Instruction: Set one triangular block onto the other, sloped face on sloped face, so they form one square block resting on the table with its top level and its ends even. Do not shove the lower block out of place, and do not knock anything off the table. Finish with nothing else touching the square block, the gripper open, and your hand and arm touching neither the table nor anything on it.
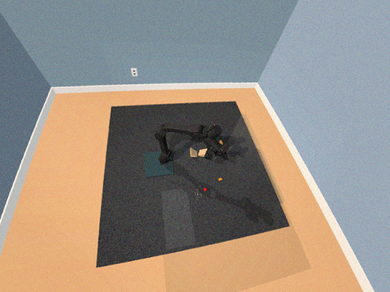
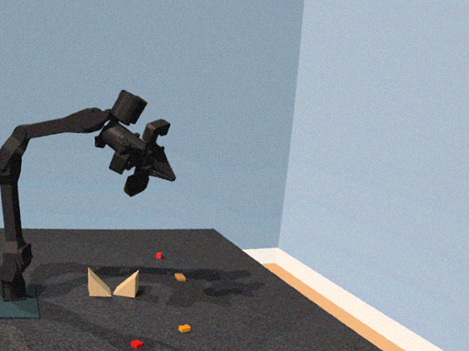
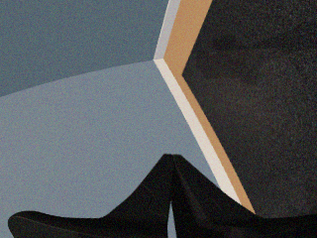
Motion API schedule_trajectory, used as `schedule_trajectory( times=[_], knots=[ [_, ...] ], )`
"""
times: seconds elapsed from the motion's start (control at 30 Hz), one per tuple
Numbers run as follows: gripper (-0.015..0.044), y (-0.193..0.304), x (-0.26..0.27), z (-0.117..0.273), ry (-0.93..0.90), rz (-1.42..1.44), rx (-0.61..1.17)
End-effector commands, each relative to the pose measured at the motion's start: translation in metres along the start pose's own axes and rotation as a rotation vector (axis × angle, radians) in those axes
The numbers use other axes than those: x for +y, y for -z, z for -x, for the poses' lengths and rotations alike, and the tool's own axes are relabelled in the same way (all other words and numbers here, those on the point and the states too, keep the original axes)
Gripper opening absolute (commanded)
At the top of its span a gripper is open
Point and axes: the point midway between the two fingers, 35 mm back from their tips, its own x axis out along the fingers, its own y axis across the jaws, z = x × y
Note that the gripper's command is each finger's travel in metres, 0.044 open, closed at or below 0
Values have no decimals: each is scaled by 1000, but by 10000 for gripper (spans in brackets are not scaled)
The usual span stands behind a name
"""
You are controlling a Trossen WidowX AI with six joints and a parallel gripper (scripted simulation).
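Note:
Two tan triangular blocks stand on the dark table top, close together and apart from each other's tall sides. The left block [image 1: 193, 153] [image 2: 97, 285] has its tall side to the left, and the right block [image 1: 202, 152] [image 2: 128, 286] has its tall side to the right. Their sloped faces face each other across a low V. The gripper [image 2: 174, 179] [image 3: 172, 156] is shut with its fingertips together and nothing between them. It hangs high above the table, to the right of the blocks in the exterior view. The wrist view shows neither block.
A red cube [image 1: 214, 125] [image 2: 159, 255] and an orange-brown block [image 1: 221, 142] [image 2: 179, 277] lie behind and right of the blocks. An orange block [image 1: 219, 179] [image 2: 184, 328] and a red block [image 1: 205, 189] [image 2: 136, 343] lie on the near side. The arm's base stands on a teal plate [image 1: 151, 168] [image 2: 26, 308].

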Motion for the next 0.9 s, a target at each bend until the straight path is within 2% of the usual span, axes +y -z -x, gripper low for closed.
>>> schedule_trajectory(
  times=[0.0, 0.27, 0.57, 0.63, 0.87],
  knots=[
    [0, 19, -57, -19, 183, 89, 40],
    [0, 46, -187, -28, 597, 280, 105],
    [0, 44, -322, 11, 1080, 496, 122],
    [0, 41, -337, 19, 1144, 523, 118],
    [0, 40, -341, 19, 1152, 527, 117]
  ],
)
